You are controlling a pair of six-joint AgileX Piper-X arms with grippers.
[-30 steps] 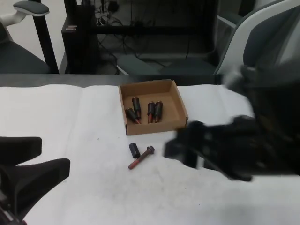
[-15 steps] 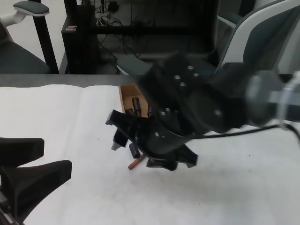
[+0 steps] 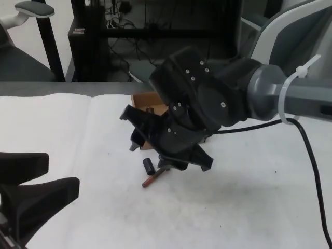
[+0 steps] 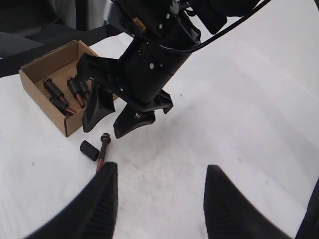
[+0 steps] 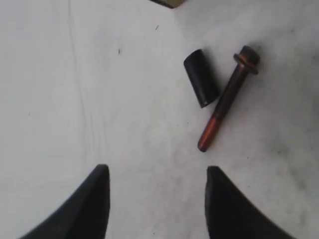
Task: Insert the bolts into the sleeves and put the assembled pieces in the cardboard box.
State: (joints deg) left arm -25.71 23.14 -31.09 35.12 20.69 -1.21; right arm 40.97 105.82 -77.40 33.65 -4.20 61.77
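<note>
1. White cloth (image 3: 249, 207) covers your bench from edge to edge, and all the parts lie on it.
2. Your right arm (image 3: 207, 98) comes in from the right and hangs over the middle of the cloth, in front of most of the box in the high view. The right gripper (image 5: 157, 174) at its end is spread wide and holds nothing. It hovers above the loose bolt and sleeve without touching either.
3. Your left gripper (image 4: 160, 169) sits at the near left, well apart from the parts. Its claw is also spread wide and empty.
4. Look for the cardboard box (image 4: 47, 60) at the far middle of the cloth, open at the top. Assembled pieces (image 4: 75, 89) lie on its floor, each a dark sleeve with a reddish bolt tip sticking out.
5. You find the bolt (image 5: 227, 99) lying flat on the cloth just on the near side of the box. It has a dark flanged head at the far end and a copper-red tip pointing toward the near left. It is not in any sleeve.
6. You see the sleeve (image 5: 202, 78), a short black tube, lying on its side just left of the bolt's head end. It is so close to the shank that you cannot tell whether they touch.
</note>
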